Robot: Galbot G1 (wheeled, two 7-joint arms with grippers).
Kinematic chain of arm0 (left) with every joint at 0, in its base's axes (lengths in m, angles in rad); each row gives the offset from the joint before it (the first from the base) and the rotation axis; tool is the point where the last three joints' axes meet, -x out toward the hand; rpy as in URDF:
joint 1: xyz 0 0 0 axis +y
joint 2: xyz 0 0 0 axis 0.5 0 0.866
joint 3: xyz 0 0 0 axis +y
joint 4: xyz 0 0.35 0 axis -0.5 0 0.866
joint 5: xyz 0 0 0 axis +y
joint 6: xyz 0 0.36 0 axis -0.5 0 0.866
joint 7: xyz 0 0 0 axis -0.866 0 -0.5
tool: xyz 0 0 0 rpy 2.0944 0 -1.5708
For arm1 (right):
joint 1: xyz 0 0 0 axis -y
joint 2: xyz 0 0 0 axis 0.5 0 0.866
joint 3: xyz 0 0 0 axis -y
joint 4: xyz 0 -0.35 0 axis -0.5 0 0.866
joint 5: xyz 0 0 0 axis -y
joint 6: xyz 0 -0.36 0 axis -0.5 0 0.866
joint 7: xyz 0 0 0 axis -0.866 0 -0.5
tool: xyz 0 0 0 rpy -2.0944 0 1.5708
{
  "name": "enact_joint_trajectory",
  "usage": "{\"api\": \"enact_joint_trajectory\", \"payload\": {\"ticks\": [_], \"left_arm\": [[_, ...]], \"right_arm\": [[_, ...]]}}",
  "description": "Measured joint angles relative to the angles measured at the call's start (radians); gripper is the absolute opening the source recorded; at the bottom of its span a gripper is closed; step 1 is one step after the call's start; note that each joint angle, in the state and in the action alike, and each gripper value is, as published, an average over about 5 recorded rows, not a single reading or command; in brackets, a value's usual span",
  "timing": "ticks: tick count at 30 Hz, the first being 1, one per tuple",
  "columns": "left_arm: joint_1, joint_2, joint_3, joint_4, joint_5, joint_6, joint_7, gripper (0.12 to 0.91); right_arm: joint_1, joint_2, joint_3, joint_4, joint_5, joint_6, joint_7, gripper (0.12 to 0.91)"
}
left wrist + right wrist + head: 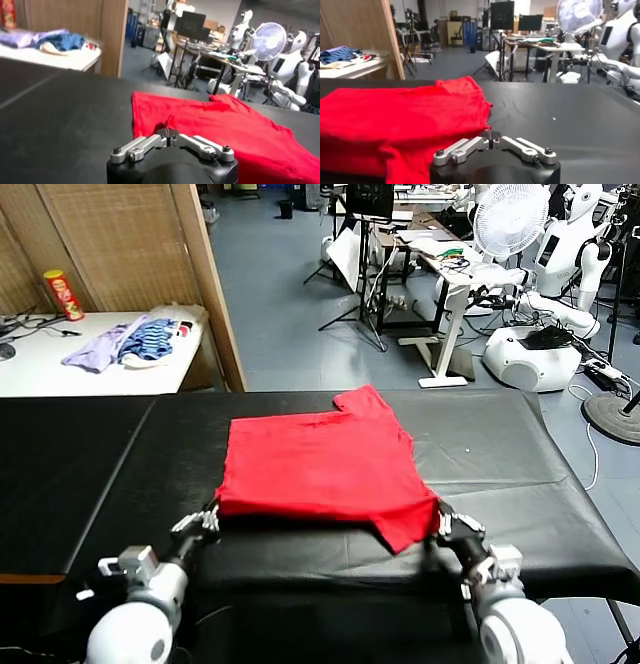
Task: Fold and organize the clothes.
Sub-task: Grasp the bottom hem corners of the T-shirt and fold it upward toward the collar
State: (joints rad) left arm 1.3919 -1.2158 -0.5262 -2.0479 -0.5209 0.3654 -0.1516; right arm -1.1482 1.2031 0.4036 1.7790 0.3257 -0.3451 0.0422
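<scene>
My left gripper (pixel 208 518) is low and forward, wrist level, fingers pressed together at the tips. My right gripper (pixel 447 522) sits level with it, off to its right, well apart, fingers likewise closed, forearm angled slightly inward.

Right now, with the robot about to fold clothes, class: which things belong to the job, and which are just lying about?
Job:
red T-shirt, near edge held up off the black table
left gripper, shut at its near left corner
right gripper, shut at its near right corner

Lying about:
purple and striped garments on the side table
red can
fan
</scene>
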Motion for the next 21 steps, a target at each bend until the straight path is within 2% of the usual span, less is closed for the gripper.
{"api": "enact_joint_trajectory", "payload": {"ticks": [7,10,15,18,21], "left_arm": [[-0.093,0.02,0.02,0.114,0.038,-0.001,0.001,0.125],[-0.119,0.027,0.024,0.145,0.048,0.0,0.002,0.125],[-0.131,0.027,0.025,0.161,0.064,0.005,0.009,0.148],[-0.124,0.025,0.021,0.156,0.071,0.006,0.012,0.266],[-0.108,0.027,0.014,0.144,0.076,0.01,0.013,0.434]], "right_arm": [[0.125,0.008,-0.073,-0.122,0.002,0.029,-0.044,0.122],[0.133,0.002,-0.08,-0.126,0.009,0.008,-0.05,0.179],[0.083,-0.019,-0.064,-0.061,0.028,-0.032,-0.041,0.445],[0.028,-0.032,-0.044,0.007,0.03,-0.042,-0.037,0.611],[-0.031,-0.041,-0.027,0.07,0.021,-0.045,-0.038,0.743]]}}
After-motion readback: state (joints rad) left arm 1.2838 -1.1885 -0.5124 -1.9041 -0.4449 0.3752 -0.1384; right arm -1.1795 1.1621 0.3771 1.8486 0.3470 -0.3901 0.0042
